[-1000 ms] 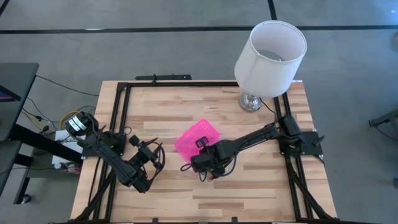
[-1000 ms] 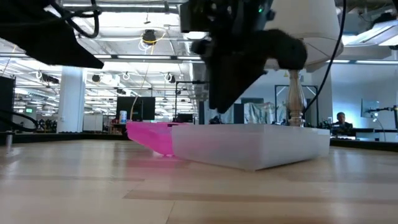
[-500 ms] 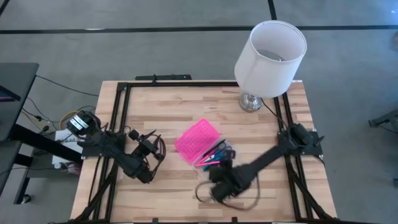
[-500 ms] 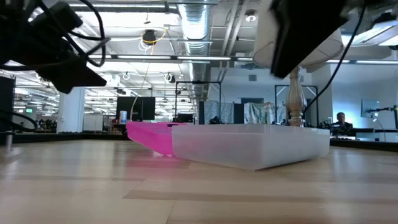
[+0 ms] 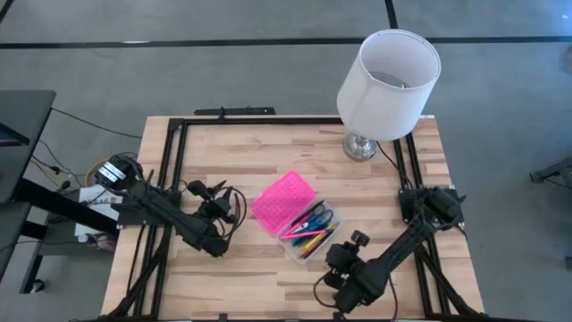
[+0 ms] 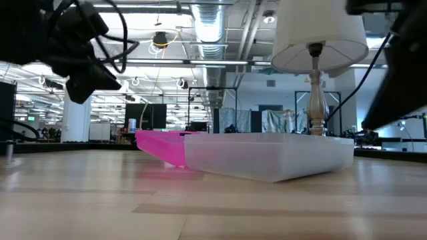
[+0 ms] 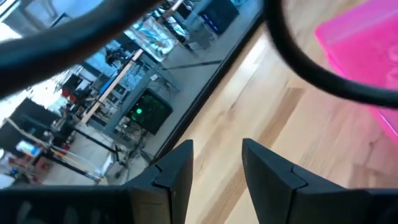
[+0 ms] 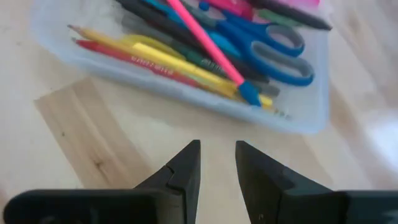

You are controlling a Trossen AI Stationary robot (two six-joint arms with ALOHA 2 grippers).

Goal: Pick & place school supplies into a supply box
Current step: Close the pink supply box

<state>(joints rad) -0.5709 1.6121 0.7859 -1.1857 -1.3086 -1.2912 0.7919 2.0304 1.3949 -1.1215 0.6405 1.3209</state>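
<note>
Resting at table centre, the clear plastic supply box (image 5: 308, 234) with its pink textured lid (image 5: 283, 202) open held pens, pencils and blue-handled scissors (image 8: 272, 46)
Right gripper (image 8: 217, 167) and left gripper (image 7: 216, 163) both narrowly parted, empty. Risk: clipping the box wall near the right gripper; bare wood elsewhere

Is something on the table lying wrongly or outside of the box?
Nothing stands out. The pens and scissors lie inside the clear box, its pink lid open beside it. No supplies lie loose on the table. The lamp stands upright at the far edge. Both grippers are clear of the box.
</note>
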